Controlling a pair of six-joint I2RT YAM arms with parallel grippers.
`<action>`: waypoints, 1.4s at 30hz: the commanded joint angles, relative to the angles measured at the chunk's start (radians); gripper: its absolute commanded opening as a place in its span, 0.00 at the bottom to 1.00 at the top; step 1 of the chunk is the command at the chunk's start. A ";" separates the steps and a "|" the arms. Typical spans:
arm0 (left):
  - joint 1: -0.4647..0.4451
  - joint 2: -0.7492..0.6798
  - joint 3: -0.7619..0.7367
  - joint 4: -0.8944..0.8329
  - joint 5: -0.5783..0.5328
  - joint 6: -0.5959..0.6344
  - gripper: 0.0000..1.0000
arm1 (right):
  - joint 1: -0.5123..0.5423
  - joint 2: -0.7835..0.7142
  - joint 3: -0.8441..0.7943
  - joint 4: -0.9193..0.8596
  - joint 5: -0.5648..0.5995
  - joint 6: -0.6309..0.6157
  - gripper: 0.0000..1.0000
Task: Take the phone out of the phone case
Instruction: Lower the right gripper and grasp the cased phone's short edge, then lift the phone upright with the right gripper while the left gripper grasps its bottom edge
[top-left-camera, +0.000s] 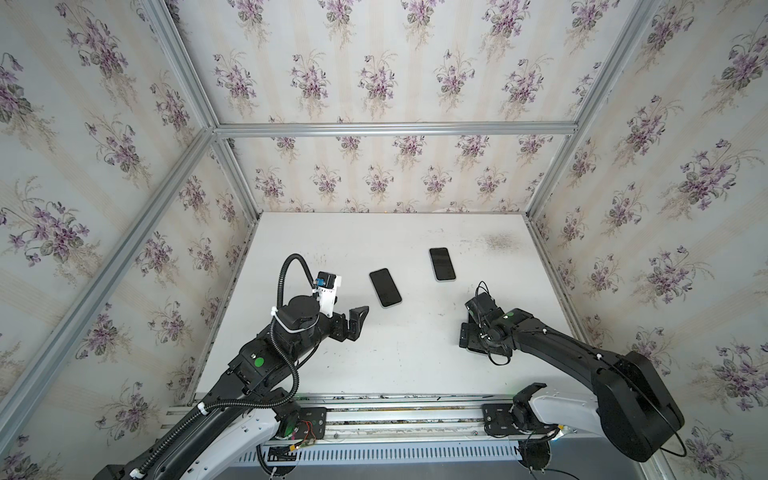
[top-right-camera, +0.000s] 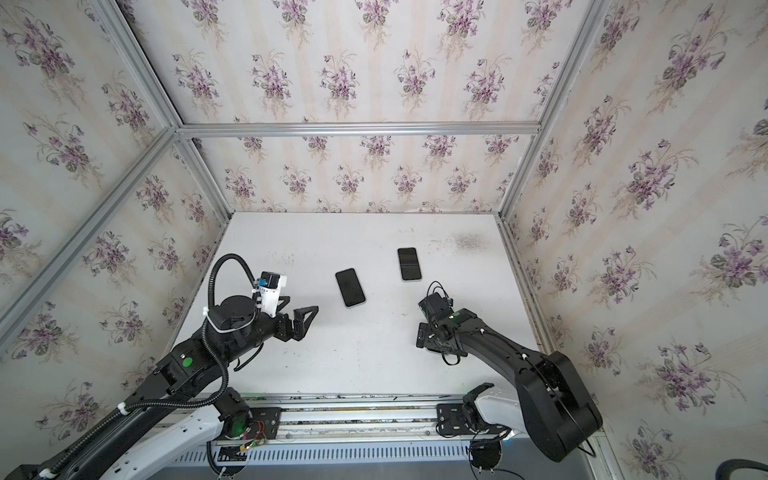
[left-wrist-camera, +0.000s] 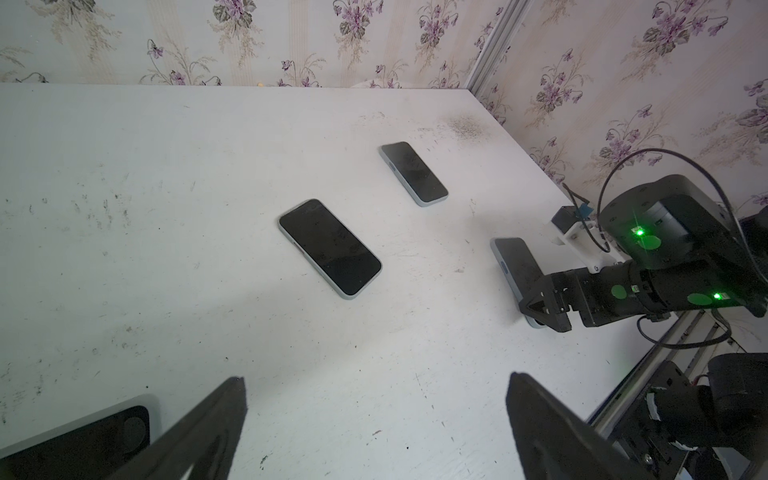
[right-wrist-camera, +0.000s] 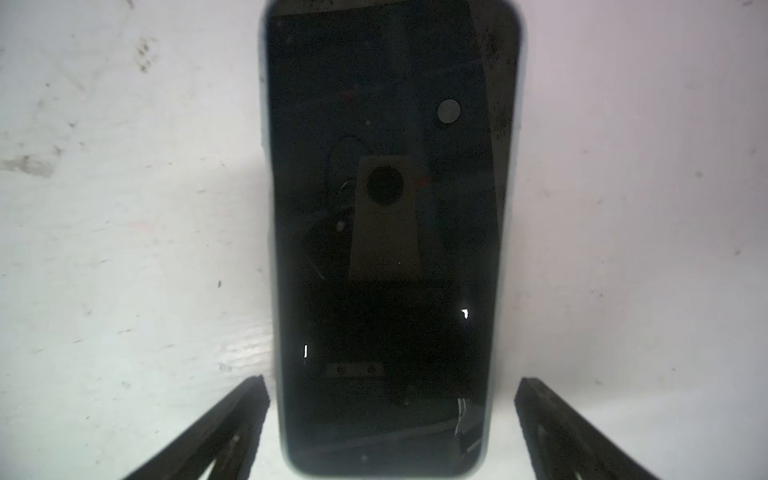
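Squareness matters: your right gripper (right-wrist-camera: 390, 380) hangs open over the phone (right-wrist-camera: 386, 249), so lower evenly onto its long edges.

**Four phones on the table**

A first phone (top-left-camera: 385, 287) is laid near the middle of the table (top-left-camera: 415, 365). A second phone (top-left-camera: 442, 264) is set behind it and to its right, apart. A third phone (right-wrist-camera: 386, 249) is laid flat further right, its end flanked by the right gripper (right-wrist-camera: 390, 380).

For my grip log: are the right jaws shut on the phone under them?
No, the jaws stand wide open on either side of the phone.
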 joint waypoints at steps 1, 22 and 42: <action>-0.001 0.002 -0.003 0.011 -0.008 -0.008 1.00 | -0.008 0.014 0.012 0.020 0.007 0.010 0.98; -0.005 0.018 0.002 0.013 -0.006 -0.011 1.00 | -0.074 0.048 -0.003 0.065 -0.043 -0.020 0.86; -0.005 0.162 0.026 0.133 0.188 -0.124 1.00 | -0.057 -0.137 -0.070 0.218 -0.106 -0.104 0.66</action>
